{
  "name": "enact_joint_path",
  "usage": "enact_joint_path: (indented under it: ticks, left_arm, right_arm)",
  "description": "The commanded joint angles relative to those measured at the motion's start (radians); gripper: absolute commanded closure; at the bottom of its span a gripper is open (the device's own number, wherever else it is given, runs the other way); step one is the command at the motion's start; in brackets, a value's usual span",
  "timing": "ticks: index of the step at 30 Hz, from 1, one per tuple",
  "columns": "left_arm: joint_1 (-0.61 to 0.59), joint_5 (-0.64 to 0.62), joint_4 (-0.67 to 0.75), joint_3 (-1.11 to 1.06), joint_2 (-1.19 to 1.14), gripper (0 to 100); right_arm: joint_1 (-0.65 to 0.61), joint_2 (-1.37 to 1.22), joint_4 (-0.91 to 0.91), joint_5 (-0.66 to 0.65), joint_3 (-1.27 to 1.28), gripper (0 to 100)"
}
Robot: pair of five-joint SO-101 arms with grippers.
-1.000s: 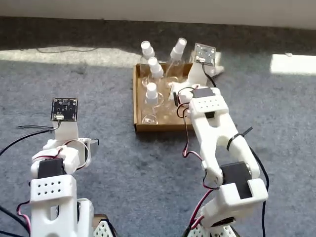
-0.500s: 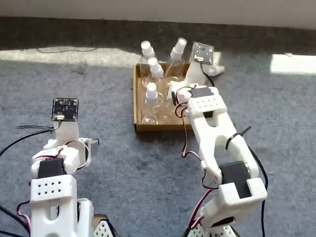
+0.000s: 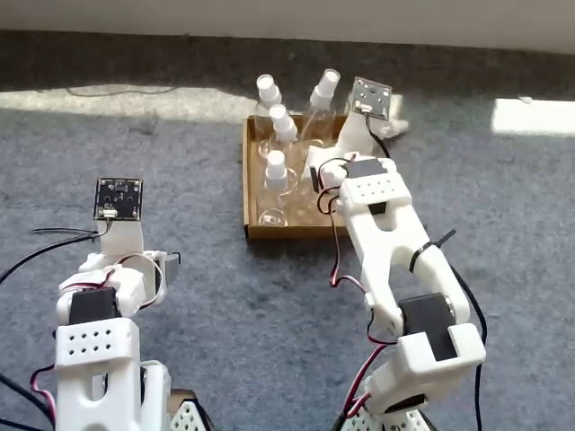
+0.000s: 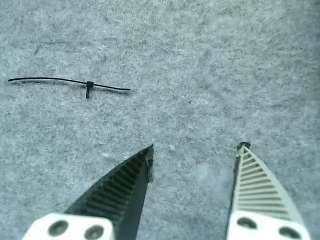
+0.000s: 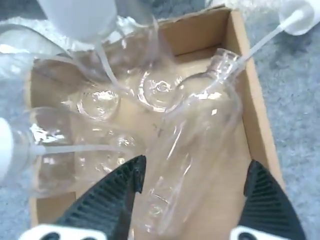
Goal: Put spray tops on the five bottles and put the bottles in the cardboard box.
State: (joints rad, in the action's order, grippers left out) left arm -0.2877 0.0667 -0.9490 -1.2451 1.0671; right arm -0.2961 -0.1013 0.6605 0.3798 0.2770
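Right hand [image 5: 197,170] hangs wide open, released, over the cardboard box [image 5: 257,125], with its jaws either side of a leaning bottle [image 5: 200,125] and no clear contact. The other bottles [image 3: 275,171] stand in the box to its left. Risk: a jaw snags the leaning bottle when lifting, tipping it into its neighbours or over the far wall. Left hand [image 4: 195,150] is open and empty over the carpet [image 4: 200,60], near left.
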Motion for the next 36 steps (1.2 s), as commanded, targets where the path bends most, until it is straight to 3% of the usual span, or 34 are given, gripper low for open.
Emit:
enact_joint_path:
  ticks: [1,11,36]
  left_arm:
    - [0.021,-0.003,0.015,0.004,0.016,75]
    - [0.021,-0.003,0.014,0.004,0.016,75]
    - [0.018,-0.003,0.014,0.005,0.016,75]
  right_arm:
    - [-0.007,0.01,-0.016,0.009,-0.054,72.4]
    - [-0.008,0.01,-0.015,0.011,-0.053,67.3]
    - [0.008,-0.087,-0.016,0.066,-0.107,67.6]
